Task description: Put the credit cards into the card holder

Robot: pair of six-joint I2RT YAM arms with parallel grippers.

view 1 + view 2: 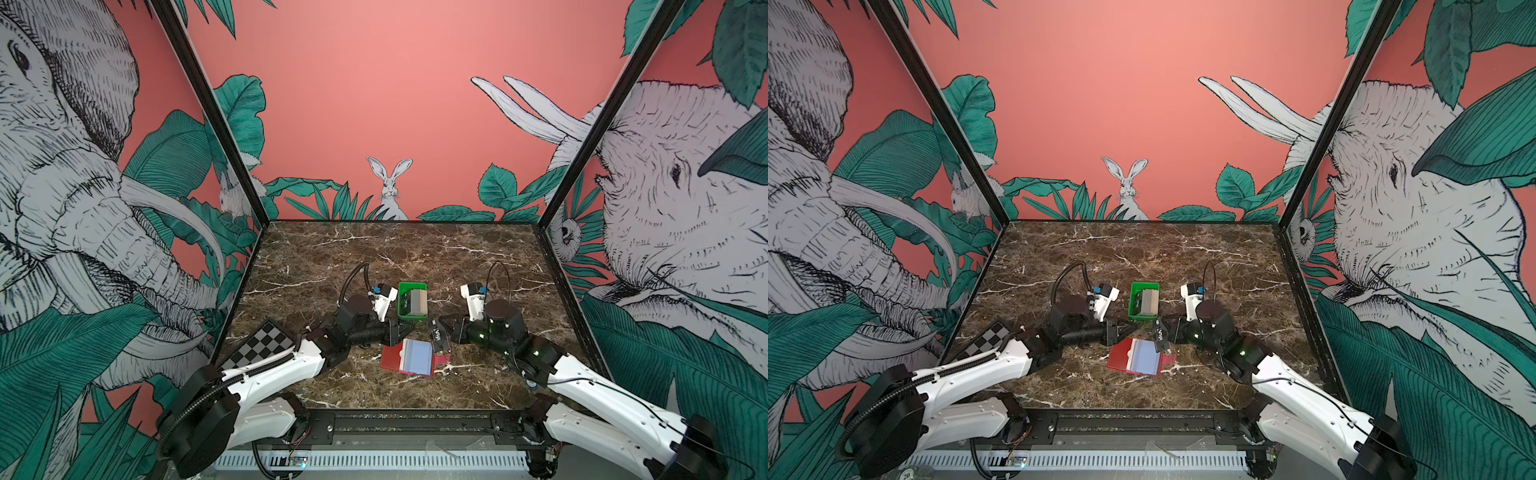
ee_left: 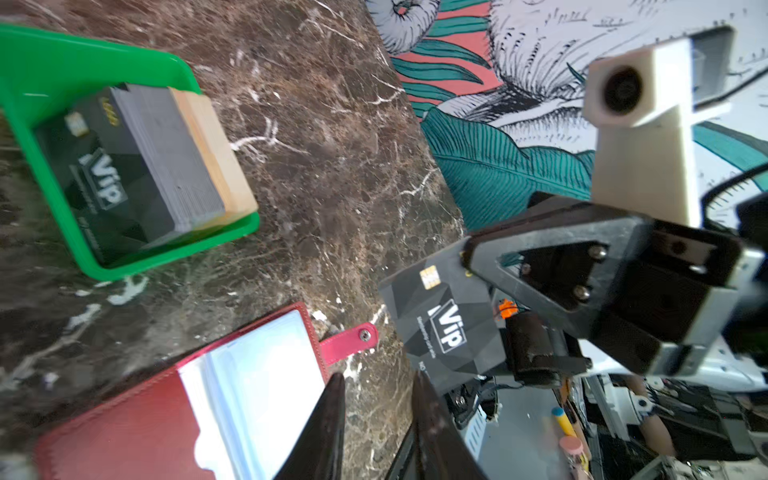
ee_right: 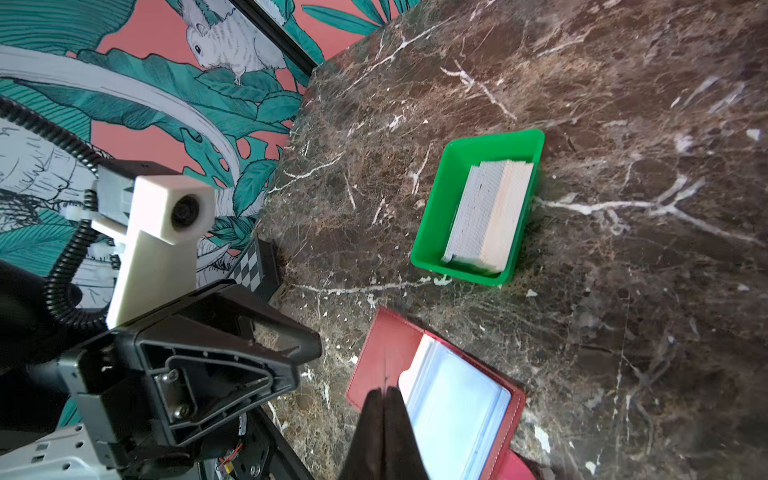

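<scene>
The card holder (image 1: 390,357) (image 1: 1119,355) lies open on the marble table, red cover down, with its pale blue pockets (image 2: 257,374) (image 3: 453,399) facing up. My right gripper (image 1: 436,330) (image 3: 384,390) is shut on one black "VIP" credit card (image 2: 440,320) (image 1: 1160,332), which hangs just above the holder's right edge. In the right wrist view that card shows only edge-on. My left gripper (image 2: 378,378) (image 1: 405,328) is open with only marble between its fingers, at the holder's far edge. Several more credit cards (image 1: 417,302) (image 2: 166,158) (image 3: 486,216) stand stacked in the green tray.
The green tray (image 1: 411,286) (image 1: 1144,284) (image 2: 62,62) (image 3: 440,199) sits just behind the card holder, between the two wrists. A checkerboard plate (image 1: 266,343) leans at the table's left edge. Printed walls enclose the table on three sides.
</scene>
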